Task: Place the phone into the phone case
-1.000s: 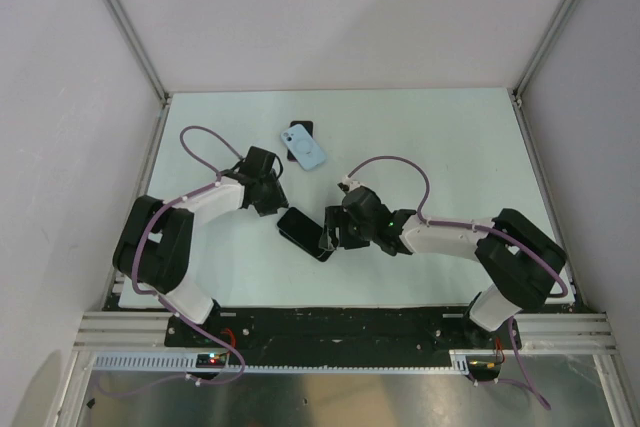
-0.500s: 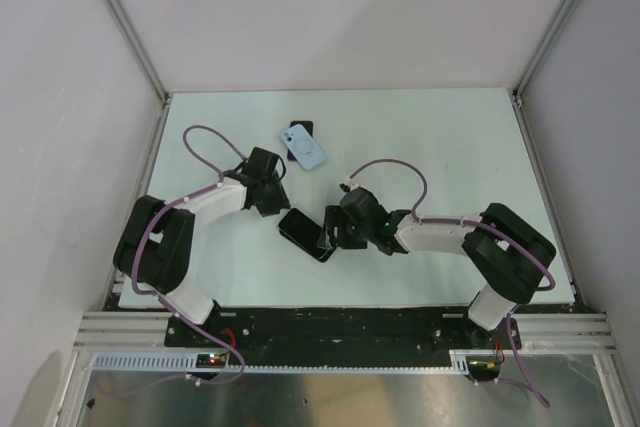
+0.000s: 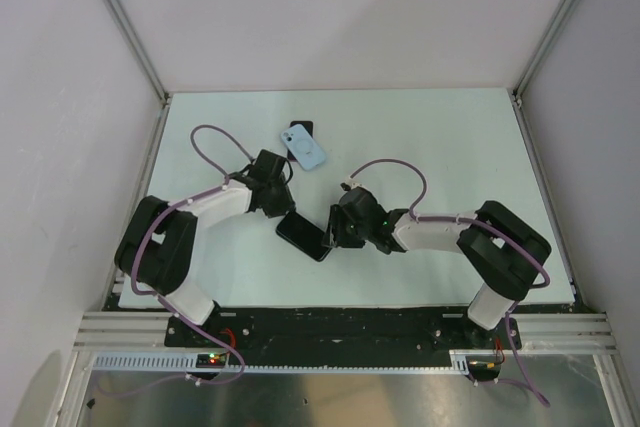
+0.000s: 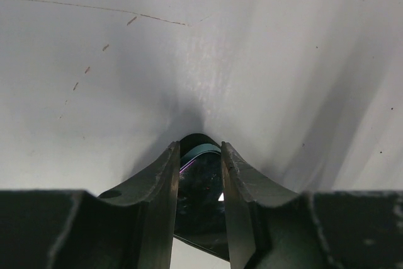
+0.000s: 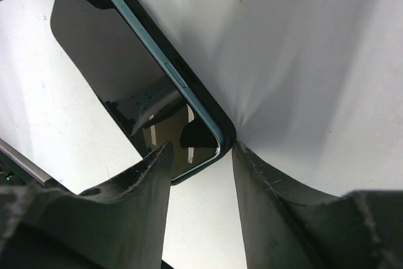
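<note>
The phone (image 3: 303,234), with a dark screen and a teal rim, lies flat at an angle on the white table between both arms. My left gripper (image 3: 281,210) is at its upper-left end. In the left wrist view that end of the phone (image 4: 200,187) fills the narrow gap between the left gripper's (image 4: 199,146) fingers. My right gripper (image 3: 330,235) is at the phone's lower-right end. In the right wrist view the right gripper (image 5: 200,146) is open astride a corner of the phone (image 5: 119,74), with the right finger touching it. The light blue phone case (image 3: 306,151) lies behind, apart from both grippers.
A small black item (image 3: 300,129) lies partly under the far end of the blue case. Grey walls enclose the table (image 3: 450,147) on three sides. Purple cables loop above both forearms.
Both grippers have closed in on the phone from either end. The right jaws have narrowed around its corner. The left gripper has slid over the other end. The phone has barely shifted.
</note>
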Motion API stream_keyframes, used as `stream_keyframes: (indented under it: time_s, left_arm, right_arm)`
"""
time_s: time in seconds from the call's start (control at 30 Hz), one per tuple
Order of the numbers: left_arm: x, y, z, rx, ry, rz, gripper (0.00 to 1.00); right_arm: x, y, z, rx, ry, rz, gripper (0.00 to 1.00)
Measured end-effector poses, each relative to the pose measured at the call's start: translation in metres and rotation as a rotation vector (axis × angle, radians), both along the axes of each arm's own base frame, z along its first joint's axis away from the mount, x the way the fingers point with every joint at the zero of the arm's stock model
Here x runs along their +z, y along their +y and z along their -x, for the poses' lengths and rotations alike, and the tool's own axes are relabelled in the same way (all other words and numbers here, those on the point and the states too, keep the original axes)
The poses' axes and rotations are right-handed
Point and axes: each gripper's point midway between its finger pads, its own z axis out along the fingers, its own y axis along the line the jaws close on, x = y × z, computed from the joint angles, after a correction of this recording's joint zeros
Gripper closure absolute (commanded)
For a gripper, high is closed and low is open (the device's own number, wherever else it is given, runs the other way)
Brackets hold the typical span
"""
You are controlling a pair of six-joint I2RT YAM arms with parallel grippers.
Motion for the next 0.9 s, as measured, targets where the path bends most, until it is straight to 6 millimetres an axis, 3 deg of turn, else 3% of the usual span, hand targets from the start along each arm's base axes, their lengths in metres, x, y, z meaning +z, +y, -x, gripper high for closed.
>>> stream_keyframes:
  time_s: [0.1,0.3,0.57,0.77,0.9]
  left_arm:
    - [0.000,-0.001,0.001,-0.004,-0.005,-0.006,0.65]
    - [0.001,0.000,0.001,-0.001,-0.012,-0.012,0.58]
    - [0.009,0.003,0.004,-0.023,-0.011,-0.040,0.47]
    - [0.032,0.015,0.000,-0.020,-0.069,-0.070,0.47]
    - [0.037,0.020,0.000,-0.016,-0.079,-0.076,0.47]
  right_arm:
    - [-0.002,-0.002,-0.001,-0.006,0.001,0.012,0.58]
    - [-0.001,0.000,-0.003,-0.011,-0.009,0.019,0.49]
    - [0.000,-0.007,-0.014,-0.026,-0.062,0.056,0.48]
    - [-0.001,-0.012,-0.020,-0.032,-0.074,0.071,0.52]
    - [-0.002,-0.014,-0.021,-0.031,-0.074,0.076,0.57]
